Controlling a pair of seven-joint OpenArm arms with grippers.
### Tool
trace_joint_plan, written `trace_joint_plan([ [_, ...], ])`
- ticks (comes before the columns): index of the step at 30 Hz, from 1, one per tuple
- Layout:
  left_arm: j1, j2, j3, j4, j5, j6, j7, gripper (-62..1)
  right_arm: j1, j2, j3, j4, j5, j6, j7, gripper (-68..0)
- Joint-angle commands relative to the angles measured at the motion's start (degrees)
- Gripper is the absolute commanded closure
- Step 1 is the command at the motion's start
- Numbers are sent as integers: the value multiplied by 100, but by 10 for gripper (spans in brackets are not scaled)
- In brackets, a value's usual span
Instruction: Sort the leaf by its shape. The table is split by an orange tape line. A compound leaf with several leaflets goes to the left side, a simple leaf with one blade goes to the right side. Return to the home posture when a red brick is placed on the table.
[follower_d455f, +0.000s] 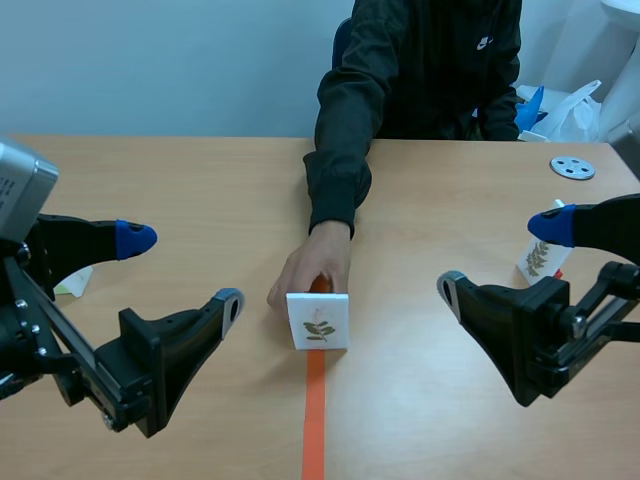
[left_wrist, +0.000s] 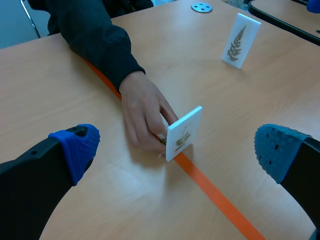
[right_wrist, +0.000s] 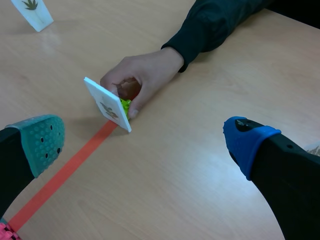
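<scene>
A white card stands upright on the orange tape line at the table's middle. It shows a small sprig with several leaflets. A person's hand holds it from behind. In the left wrist view the card and hand are ahead of my open left gripper. In the right wrist view the card has a green base, ahead of my open right gripper. In the scene view the left gripper and right gripper flank the card, both holding nothing.
A fern-leaf card stands on the right side, behind my right gripper. Another card shows partly behind my left gripper. A grey disc lies at the far right. The person's dark sleeve reaches in from across the table.
</scene>
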Motion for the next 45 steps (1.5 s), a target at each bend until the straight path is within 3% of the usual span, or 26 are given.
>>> trace_joint_plan([
  [1,11,13,-20,72,-35,-20,-81,-623,68,31,7,24,61,0,85,-679],
  [21,11,15,-20,72,-35,-37,-79,-623,68,33,4,-7,57,2,63,-679],
  [28,11,15,-20,72,-35,-37,-81,-623,184,33,-63,-330,59,4,109,-679],
  [42,-20,13,-20,72,-35,-37,-81,-623,1421,31,-1403,-1803,-323,2,638,-679],
  [45,-17,15,-20,72,-35,-37,-81,-623,1720,31,-1718,-2181,-647,2,876,-679],
])
